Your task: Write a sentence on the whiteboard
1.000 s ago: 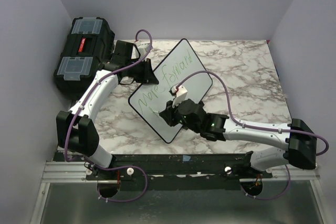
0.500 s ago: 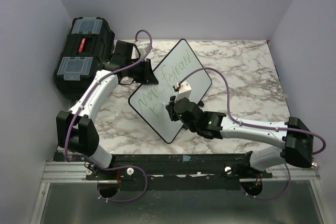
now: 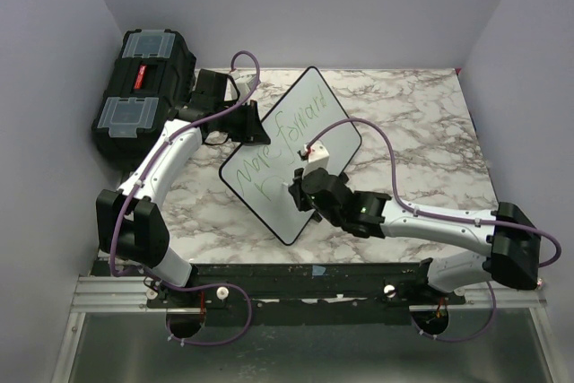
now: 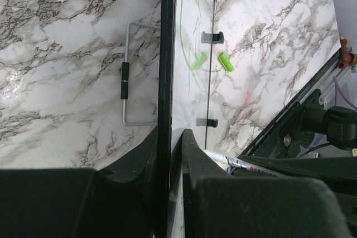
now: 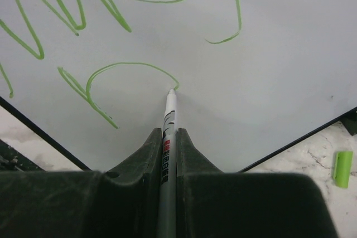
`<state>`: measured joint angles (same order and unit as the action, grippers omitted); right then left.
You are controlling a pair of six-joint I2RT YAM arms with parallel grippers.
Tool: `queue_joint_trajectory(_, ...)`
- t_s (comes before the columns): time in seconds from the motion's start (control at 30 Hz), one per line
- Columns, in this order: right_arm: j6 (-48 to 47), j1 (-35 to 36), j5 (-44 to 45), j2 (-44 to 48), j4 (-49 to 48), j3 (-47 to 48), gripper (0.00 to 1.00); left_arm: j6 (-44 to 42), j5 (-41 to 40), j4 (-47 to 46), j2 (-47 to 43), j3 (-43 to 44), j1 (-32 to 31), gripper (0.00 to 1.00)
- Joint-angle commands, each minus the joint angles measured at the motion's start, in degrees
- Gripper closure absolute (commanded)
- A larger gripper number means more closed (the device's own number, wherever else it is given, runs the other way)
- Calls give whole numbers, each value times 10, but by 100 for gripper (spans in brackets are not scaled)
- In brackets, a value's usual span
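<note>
The whiteboard (image 3: 309, 136) stands tilted on the marble table, with its black rim edge-on in the left wrist view (image 4: 166, 54). My left gripper (image 3: 255, 129) is shut on its upper-left edge (image 4: 169, 135). The sentence (image 3: 285, 134) is in green: one full line, and below it the first strokes of a second line (image 5: 120, 71). My right gripper (image 3: 298, 187) is shut on a white marker (image 5: 168, 137). The marker's tip touches the board face (image 5: 268, 48) at the end of a green curve.
A black toolbox (image 3: 143, 87) sits at the back left, close behind my left arm. A green marker cap (image 5: 342, 168) lies on the table (image 3: 421, 132) beside the board; it also shows in the left wrist view (image 4: 225, 61). A wire stand (image 4: 127, 76) is behind the board. Walls enclose three sides.
My right gripper has shifted slightly to the right along the board with the marker, and the lower green stroke has grown into a curve. The left arm and the board have not moved.
</note>
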<state>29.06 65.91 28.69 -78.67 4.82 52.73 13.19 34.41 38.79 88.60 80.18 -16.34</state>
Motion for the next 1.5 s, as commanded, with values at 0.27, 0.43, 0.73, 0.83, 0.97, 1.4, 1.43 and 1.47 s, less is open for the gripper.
queue_joint_trajectory(0.27,-26,5,-211,-61,2,2,99,-62,-89,20,-6,-17,-18,100)
queue_joint_trajectory(0.43,-36,5,-232,-72,4,20,99,-62,-89,20,-7,-17,-18,100)
queue_joint_trajectory(0.73,-32,5,-181,-5,-3,19,99,-62,-88,20,-7,-16,-18,100)
queue_joint_trajectory(0.83,-27,4,-155,35,-12,8,99,-62,-88,20,-7,-16,-18,100)
queue_joint_trajectory(0.97,-23,4,-87,87,-17,-12,99,-62,-88,20,-8,-16,-18,100)
queue_joint_trajectory(1.4,-29,-67,-56,83,33,-11,99,-64,-93,23,-6,-18,-19,100)
queue_joint_trajectory(1.43,-30,-73,-66,80,36,-9,99,-64,-92,23,-6,-18,-19,100)
queue_joint_trajectory(1.47,-31,-80,-74,78,39,-9,99,-65,-92,23,-6,-18,-20,100)
